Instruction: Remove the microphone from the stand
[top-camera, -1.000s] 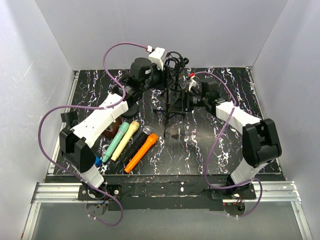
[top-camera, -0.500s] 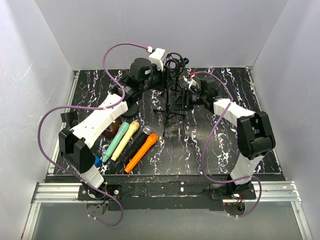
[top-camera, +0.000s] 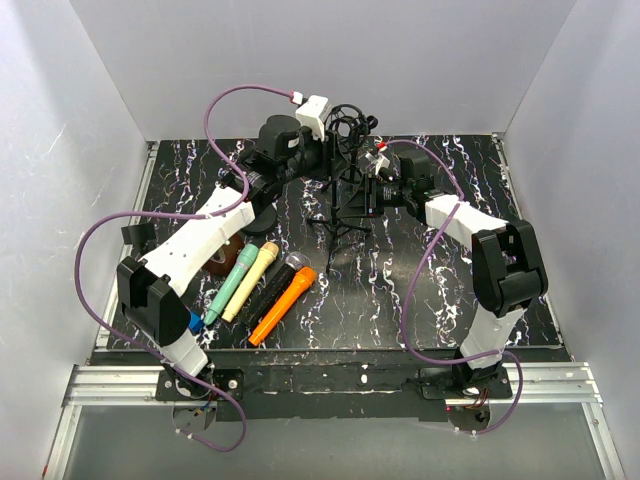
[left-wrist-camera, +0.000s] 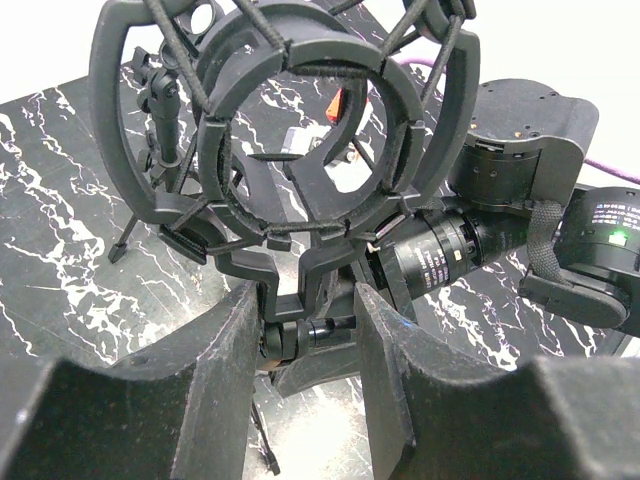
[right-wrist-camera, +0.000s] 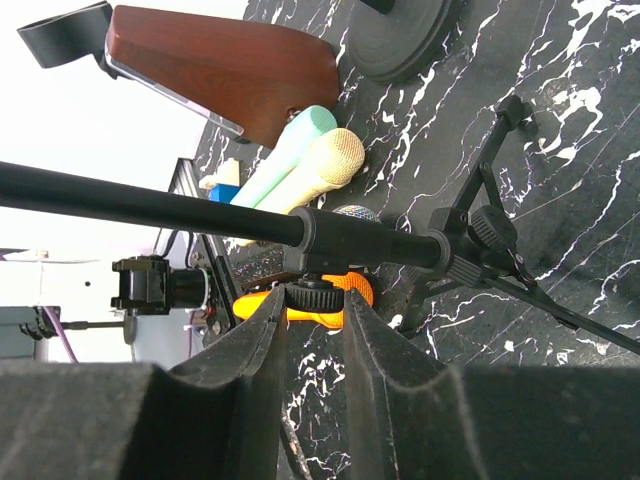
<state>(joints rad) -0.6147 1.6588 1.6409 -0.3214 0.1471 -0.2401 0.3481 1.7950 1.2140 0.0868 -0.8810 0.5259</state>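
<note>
No microphone is in the mount (top-camera: 349, 127) at upper centre. Right gripper (right-wrist-camera: 315, 308) has swung in and pinched the stand (right-wrist-camera: 150, 205) at its knob (right-wrist-camera: 318, 288). The left gripper (left-wrist-camera: 308, 300) pinches the mount's joint (left-wrist-camera: 300, 336), so the stand looks braced for pulling.

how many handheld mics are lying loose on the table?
4, side by side left of the stand: teal mic, cream mic, black mic, orange mic, left to right. More could be hidden under the left arm.

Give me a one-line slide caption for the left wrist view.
Left gripper closed on the pivot beneath the black shock mount, right arm beyond.
</note>
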